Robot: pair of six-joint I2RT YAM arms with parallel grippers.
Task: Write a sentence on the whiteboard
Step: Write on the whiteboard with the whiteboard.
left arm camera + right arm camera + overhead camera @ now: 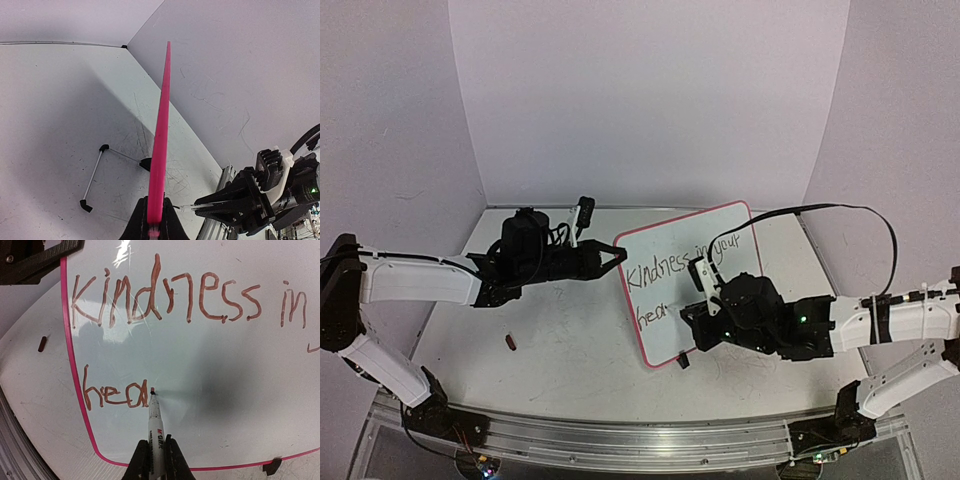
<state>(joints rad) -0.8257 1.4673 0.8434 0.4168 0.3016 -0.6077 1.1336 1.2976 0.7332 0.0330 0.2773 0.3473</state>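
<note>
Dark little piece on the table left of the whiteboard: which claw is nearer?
Left. The left claw grips the whiteboard by its left edge, beyond and right of the dark piece. The right claw holds a marker over the board, farther right.

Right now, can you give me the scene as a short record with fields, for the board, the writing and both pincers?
whiteboard: held at its left rim
sentence: "Kindness in your" above, "hea" below, not finished
left pincer: shut on the pink rim of the whiteboard
right pincer: shut on the marker
marker tip: on the whiteboard, just after "hea"
</note>
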